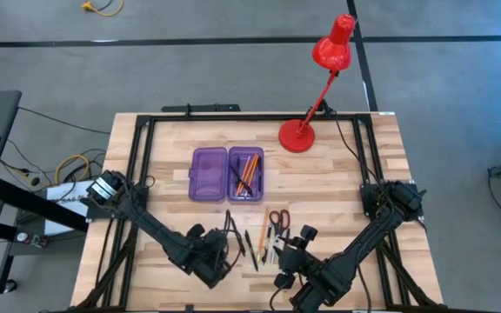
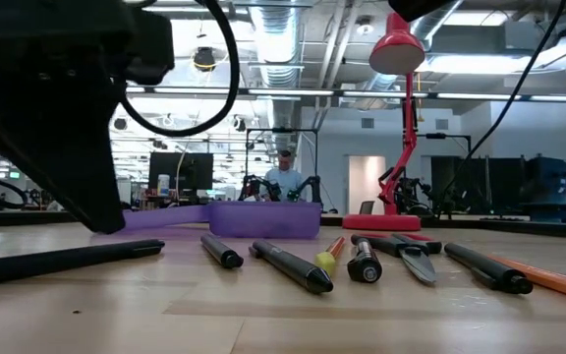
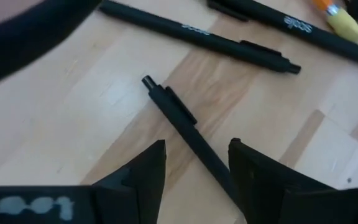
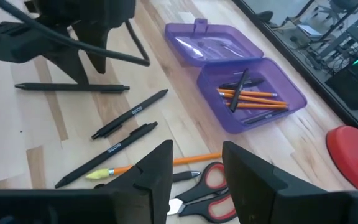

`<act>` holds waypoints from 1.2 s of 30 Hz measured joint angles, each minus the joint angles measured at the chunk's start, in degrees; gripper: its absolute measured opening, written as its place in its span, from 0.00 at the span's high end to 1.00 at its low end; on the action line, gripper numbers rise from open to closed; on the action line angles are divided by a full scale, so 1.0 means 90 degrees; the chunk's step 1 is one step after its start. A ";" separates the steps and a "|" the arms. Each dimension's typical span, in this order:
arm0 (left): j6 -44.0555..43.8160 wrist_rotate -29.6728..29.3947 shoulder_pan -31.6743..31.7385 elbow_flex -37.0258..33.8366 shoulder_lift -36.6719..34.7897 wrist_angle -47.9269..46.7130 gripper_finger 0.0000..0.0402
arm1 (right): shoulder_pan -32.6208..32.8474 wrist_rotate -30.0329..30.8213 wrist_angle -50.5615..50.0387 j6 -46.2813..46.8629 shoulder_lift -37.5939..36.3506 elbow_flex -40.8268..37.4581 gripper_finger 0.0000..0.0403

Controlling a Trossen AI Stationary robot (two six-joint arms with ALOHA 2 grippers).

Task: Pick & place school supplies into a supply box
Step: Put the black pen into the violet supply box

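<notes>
Wooden table (image 1: 337,187): left claw (image 3: 194,165), lowered, straddles a black pen (image 3: 185,121), fingers apart; right claw (image 4: 197,165) hovers parted.

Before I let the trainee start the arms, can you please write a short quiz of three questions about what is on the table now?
1. True or false: the supply box is shut.
2. What lies between the fingers of the left claw? A) an eraser B) a black pen C) a ruler
3. In one word: what colour are the handles of the scissors that lie near the right claw?

Key: 1. False, both halves lie open, with orange pencils in one half. 2. B. 3. Red.
</notes>
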 joint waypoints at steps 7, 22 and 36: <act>-0.0446 0.0311 0.0174 0.0000 0.0000 -0.0023 0.59 | 0.0000 -0.0007 -0.0001 -0.0001 0.0000 0.0000 0.67; 0.0085 0.0662 0.0225 0.0024 0.0317 0.0476 0.59 | -0.0006 -0.0012 -0.0001 0.0002 0.0000 0.0000 0.67; 0.0188 0.1076 0.0214 0.0056 0.0534 -0.0095 0.61 | -0.0005 -0.0034 -0.0013 -0.0002 0.0000 -0.0002 0.67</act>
